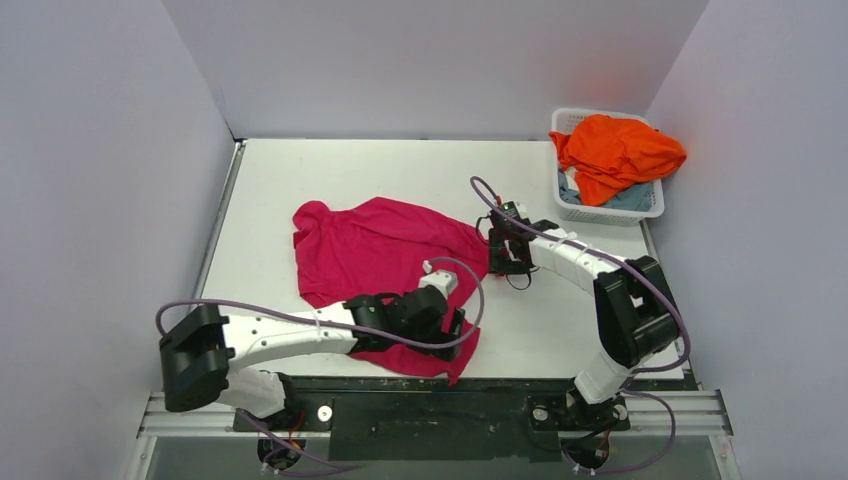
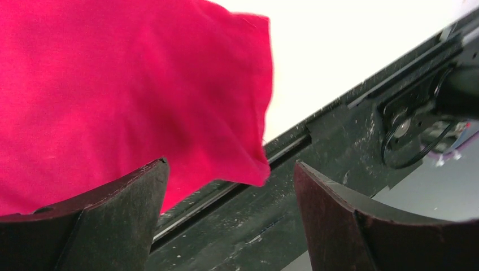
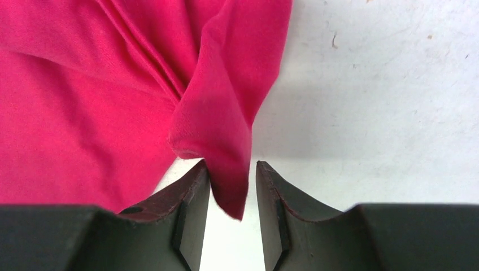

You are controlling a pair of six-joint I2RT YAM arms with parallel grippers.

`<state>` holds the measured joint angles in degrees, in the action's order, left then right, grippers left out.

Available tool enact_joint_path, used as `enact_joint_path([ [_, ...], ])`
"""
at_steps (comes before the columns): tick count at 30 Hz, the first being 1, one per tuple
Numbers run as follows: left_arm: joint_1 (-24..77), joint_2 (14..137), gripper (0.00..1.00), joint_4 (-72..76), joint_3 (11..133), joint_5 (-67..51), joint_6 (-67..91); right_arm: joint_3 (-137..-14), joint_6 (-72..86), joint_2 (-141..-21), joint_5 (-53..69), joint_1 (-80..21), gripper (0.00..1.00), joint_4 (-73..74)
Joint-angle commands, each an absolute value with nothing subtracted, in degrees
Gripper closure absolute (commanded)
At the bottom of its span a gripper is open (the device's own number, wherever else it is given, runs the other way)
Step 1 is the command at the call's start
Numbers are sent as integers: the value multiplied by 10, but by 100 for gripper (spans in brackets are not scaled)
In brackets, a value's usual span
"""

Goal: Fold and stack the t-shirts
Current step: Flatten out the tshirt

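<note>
While the pink shirt is lying mid-worktop, corner overhanging the near edge, left pincer is hovering spread there; right pincer, barely spread, is straddling its right hem, open worktop rightward.

Magenta-pink t-shirt: plain, left of the basket. Basket: white lattice. Orange t-shirt: bright, plain, in the basket. Blue-grey t-shirt: pale, apparently plain, in the basket. Table: off-white.
</note>
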<state>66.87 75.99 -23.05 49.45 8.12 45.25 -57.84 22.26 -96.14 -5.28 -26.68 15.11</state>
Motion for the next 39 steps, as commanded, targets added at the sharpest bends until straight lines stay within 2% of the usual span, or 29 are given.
enact_joint_path([
  [1,724,834,9,-242,557,91,428,-539,263,-911,-9,-251,71,102],
  [10,753,947,8,-278,577,113,460,-559,248,-953,40,-224,74,77],
  [16,738,968,25,-287,573,158,480,-573,246,-967,30,-217,74,77],
  [19,722,960,49,-275,564,167,481,-577,245,-980,25,-215,76,76],
  [20,719,958,76,-274,560,168,482,-577,244,-982,22,-215,77,76],
  [22,705,949,99,-277,553,175,488,-575,244,-985,17,-215,88,75],
  [23,698,936,100,-282,548,184,491,-571,245,-981,14,-214,97,73],
  [24,694,927,100,-285,543,190,494,-568,249,-976,6,-214,100,73],
  [28,683,812,100,-335,550,258,499,-548,262,-905,-36,-211,100,72],
  [33,661,651,100,-418,582,425,487,-549,277,-766,-43,-205,100,107],
  [39,605,482,100,-366,639,539,381,-619,286,-648,5,-203,100,166],
])
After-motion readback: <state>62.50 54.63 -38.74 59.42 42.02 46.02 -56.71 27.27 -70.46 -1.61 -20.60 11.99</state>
